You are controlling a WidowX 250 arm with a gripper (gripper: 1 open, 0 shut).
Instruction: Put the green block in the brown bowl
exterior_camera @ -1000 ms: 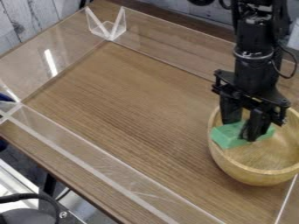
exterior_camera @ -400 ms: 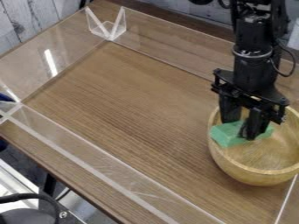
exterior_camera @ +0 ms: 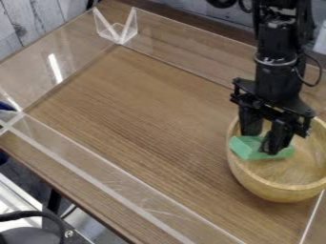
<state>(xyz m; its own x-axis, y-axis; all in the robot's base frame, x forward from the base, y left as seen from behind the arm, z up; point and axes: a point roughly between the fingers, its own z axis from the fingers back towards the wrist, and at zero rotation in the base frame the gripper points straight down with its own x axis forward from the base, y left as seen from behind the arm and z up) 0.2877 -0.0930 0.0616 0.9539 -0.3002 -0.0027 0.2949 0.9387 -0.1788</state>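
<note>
My pincer (exterior_camera: 270, 140) points straight down into the brown bowl (exterior_camera: 277, 181), fingers closed on the green block (exterior_camera: 250, 147), which sits inside the bowl's near-left rim. The bowl rests on a wood-grain table (exterior_camera: 140, 105) extending left of my pincer, enclosed by clear plastic walls (exterior_camera: 76, 143). No legible writing.

Black arm (exterior_camera: 277, 33), cylindrical wrist w/ grey band, boxy black gripper (exterior_camera: 265, 143), long dark fingers.
</note>
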